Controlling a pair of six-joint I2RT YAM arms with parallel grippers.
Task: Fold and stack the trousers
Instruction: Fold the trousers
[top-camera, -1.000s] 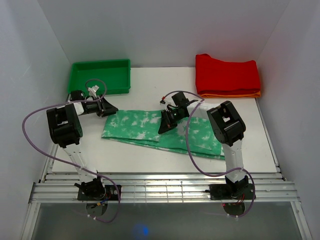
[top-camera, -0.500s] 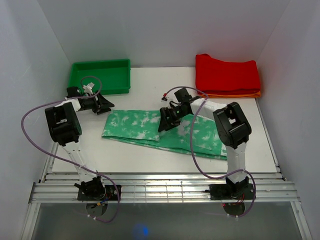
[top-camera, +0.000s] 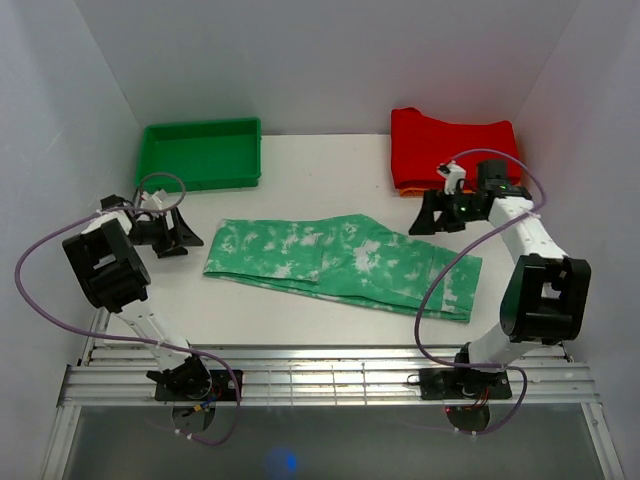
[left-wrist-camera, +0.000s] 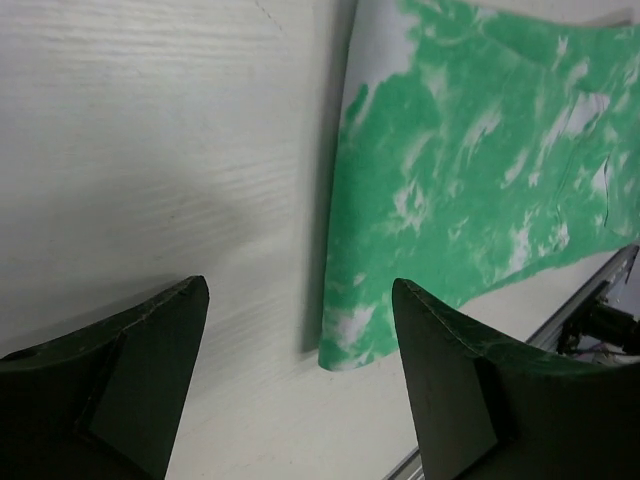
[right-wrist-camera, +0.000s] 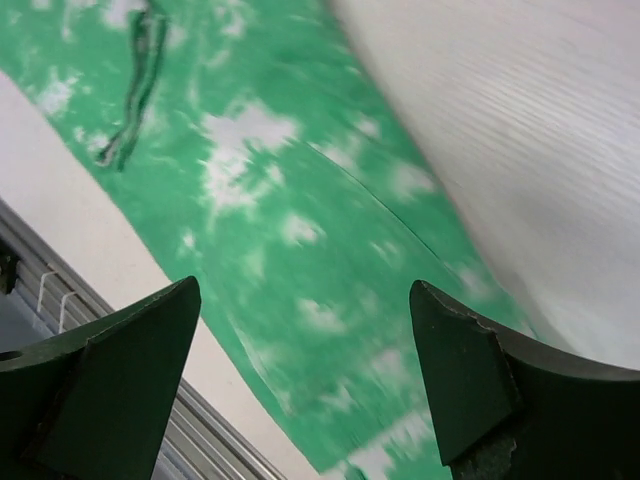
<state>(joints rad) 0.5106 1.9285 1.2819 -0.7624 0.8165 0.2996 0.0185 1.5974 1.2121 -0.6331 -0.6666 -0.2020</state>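
Left gripper (left-wrist-camera: 300, 290), right gripper (right-wrist-camera: 305, 292): hung splayed wide, holding nothing, near opposite ends of the mint tie-dye trousers (top-camera: 340, 262), partly folded between them on the white table (top-camera: 320, 170)

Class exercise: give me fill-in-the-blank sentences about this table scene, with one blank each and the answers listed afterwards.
1. The green bin sits at the back ____ corner of the table.
2. The folded garment lying on the orange garment is ____.
3. The trousers lie unheld; the left gripper and right gripper both stand ____.

Answers: left; red; open.
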